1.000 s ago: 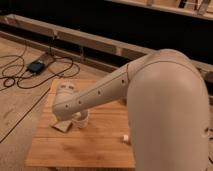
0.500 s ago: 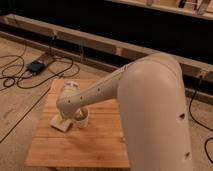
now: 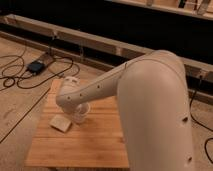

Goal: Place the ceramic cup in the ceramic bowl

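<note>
A small white cylindrical thing (image 3: 81,115) that looks like the ceramic cup stands on the left part of the wooden table (image 3: 95,145). My gripper (image 3: 74,105) is at the end of the white arm, right above and against the cup, mostly hidden by the wrist. The ceramic bowl is not visible; the big white arm (image 3: 150,100) covers the right half of the table.
A flat beige object (image 3: 60,122) lies on the table just left of the cup. Black cables and a dark box (image 3: 37,66) lie on the floor at the left. A long low rail (image 3: 100,42) runs along the back.
The arm's elbow has swung left and closer, now covering more of the table's right side. The wrist stays over the cup. The cup has shifted slightly toward the back; the beige object has not moved.
</note>
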{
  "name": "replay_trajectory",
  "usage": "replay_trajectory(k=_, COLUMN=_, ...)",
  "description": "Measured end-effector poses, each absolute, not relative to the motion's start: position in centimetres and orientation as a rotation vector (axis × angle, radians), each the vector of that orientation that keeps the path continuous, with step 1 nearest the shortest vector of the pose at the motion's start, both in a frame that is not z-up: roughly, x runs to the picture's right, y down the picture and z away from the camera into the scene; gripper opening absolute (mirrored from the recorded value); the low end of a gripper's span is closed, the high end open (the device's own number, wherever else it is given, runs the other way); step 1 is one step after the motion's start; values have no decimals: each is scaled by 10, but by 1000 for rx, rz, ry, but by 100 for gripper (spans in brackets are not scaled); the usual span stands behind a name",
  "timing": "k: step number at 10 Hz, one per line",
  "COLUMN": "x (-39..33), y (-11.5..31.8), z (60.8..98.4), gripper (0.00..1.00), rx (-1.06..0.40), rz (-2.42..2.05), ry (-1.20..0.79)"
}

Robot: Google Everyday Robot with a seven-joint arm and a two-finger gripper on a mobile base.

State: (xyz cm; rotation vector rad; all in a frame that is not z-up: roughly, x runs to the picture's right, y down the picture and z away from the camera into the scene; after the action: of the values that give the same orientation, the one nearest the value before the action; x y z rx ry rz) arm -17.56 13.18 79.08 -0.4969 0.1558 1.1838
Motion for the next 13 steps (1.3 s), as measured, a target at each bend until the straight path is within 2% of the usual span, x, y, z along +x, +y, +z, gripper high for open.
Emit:
replay_trajectory(k=1, x=-169, y=120, z=784, gripper=0, rx=-467, rz=1186, ry=149)
replay_trajectory(k=7, x=-93, y=35, z=770, gripper=0, rx=-262, rz=1242, ry=176)
replay_trajectory(k=13, x=12, y=-41, z=798, gripper=0, rx=-201, rz=1338, ry=273)
